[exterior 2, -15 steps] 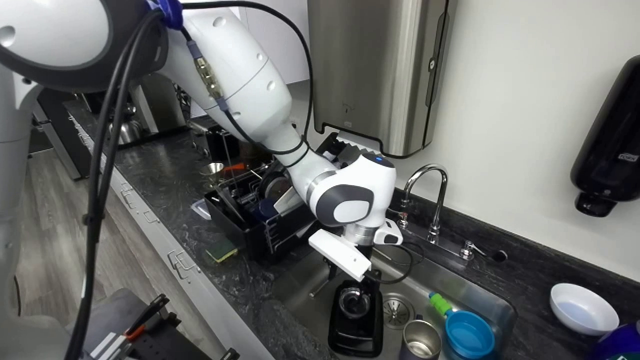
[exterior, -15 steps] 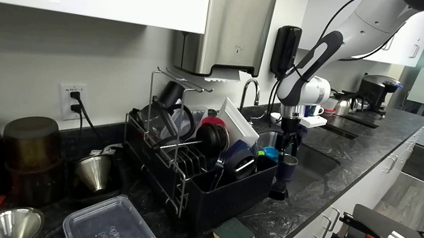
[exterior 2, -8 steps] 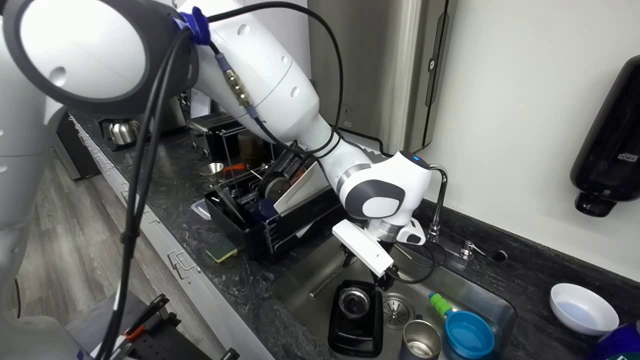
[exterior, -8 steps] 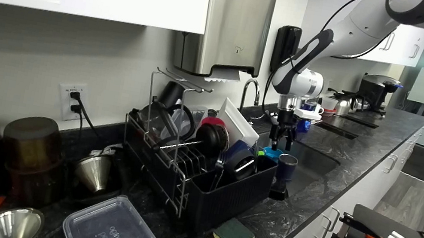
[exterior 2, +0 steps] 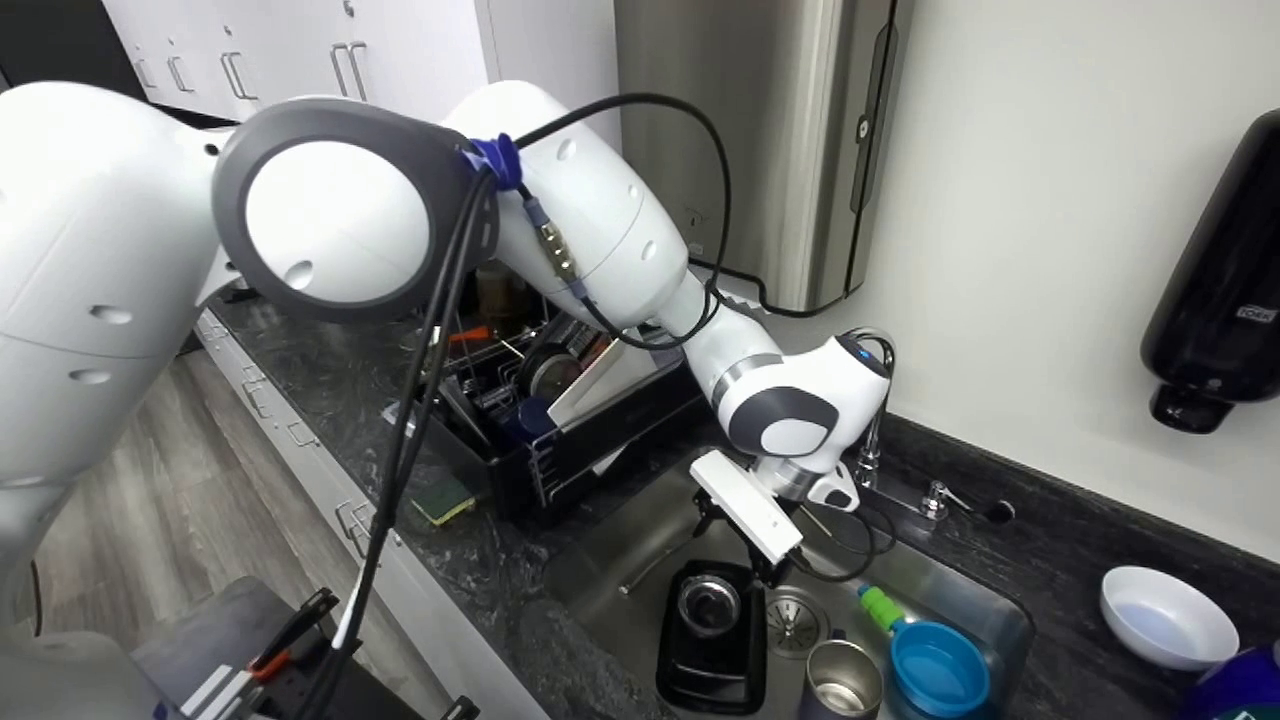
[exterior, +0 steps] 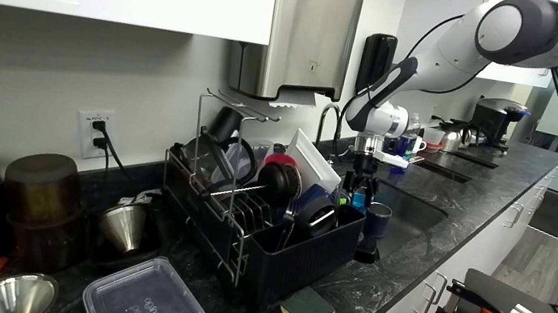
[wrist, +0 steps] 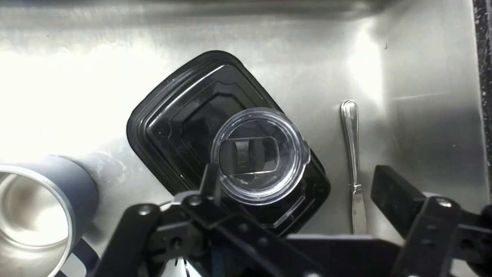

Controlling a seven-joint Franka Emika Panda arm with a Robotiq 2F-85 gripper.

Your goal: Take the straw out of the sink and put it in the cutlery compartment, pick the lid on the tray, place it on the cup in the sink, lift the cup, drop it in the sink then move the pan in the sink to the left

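lid [wrist: 260, 156] shows its tab [wrist: 243, 156] clearly only in the wrist view; claw [wrist: 296, 177] spread wide.

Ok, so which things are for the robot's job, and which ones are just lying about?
For the job: sink, clear lid, black tray under it, dark cup, blue pan and, I think, the black cutlery compartment.

Just lying about: knife, green-and-yellow sponge, white bowl, plastic container.
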